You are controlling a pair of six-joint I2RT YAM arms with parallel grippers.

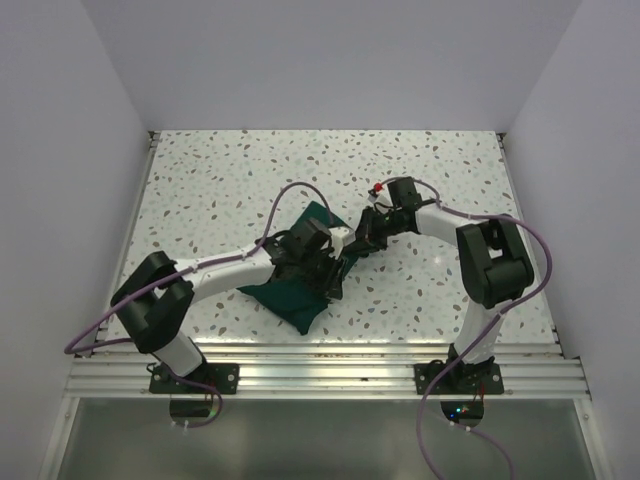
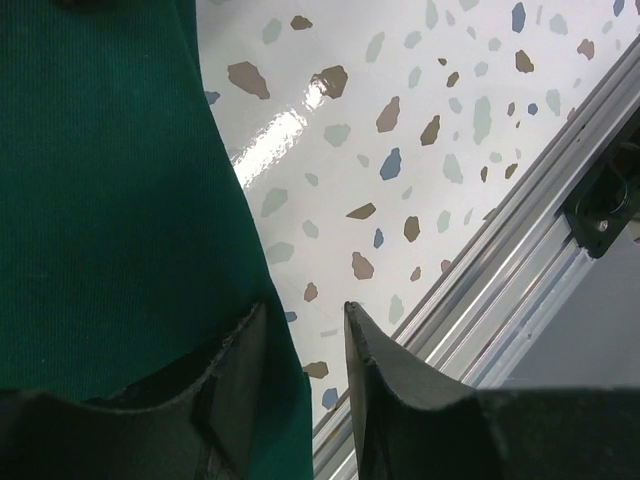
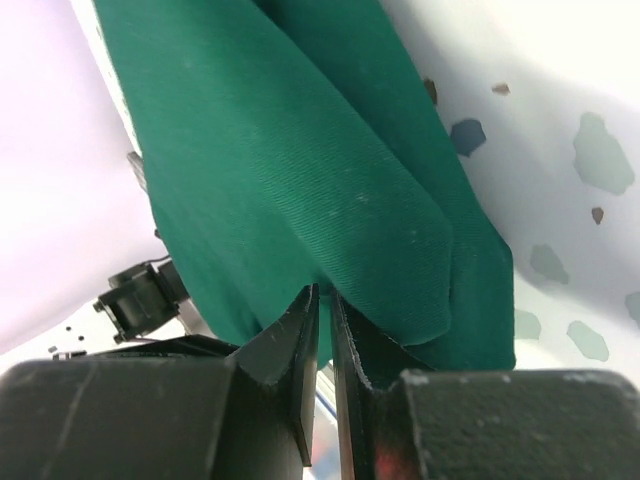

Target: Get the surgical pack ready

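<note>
right gripper (image 3: 325,296) pinched a fold of the surgical pack (image 3: 300,170); left gripper (image 2: 305,318) sat narrowly parted, empty, pack beside it. folding looked midway, bundle unfinished.

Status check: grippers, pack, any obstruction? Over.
Right gripper shut on a fold of the surgical pack. Left gripper open at the cloth's edge, gripping nothing. Left arm reaches over the pack.
</note>
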